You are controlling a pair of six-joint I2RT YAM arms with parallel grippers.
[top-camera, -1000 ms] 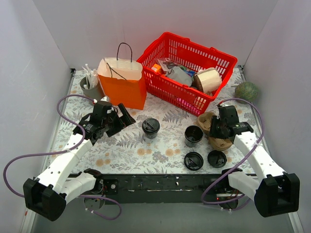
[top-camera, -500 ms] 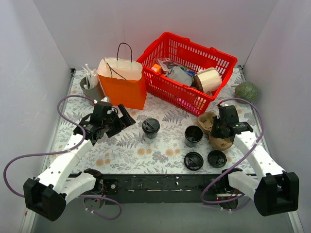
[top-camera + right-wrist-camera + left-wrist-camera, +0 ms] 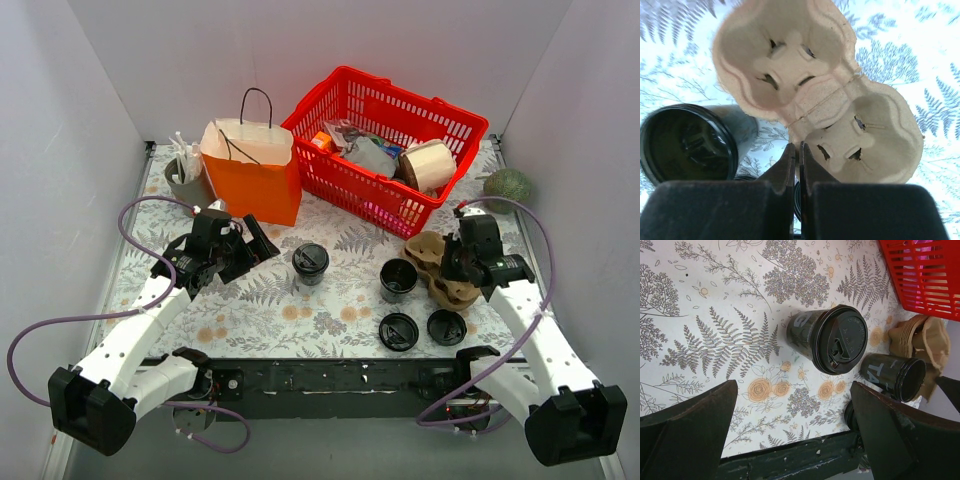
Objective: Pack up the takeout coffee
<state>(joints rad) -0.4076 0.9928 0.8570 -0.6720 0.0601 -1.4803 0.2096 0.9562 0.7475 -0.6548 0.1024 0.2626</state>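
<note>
Packing barely begun: the lidded takeout coffee [image 3: 832,339] stands unpacked at frame centre, ahead of the wide-open, empty left gripper [image 3: 794,385], while the right gripper [image 3: 797,150], closed to a sliver, apparently pinches the pulp carrier [image 3: 810,95] at lower right.

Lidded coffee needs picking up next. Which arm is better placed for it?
Left. The left end effector is open, and the lidded cup stands just ahead, framed by its fingers. The right end effector is shut at the edge of the cardboard carrier, farther from that cup.
</note>
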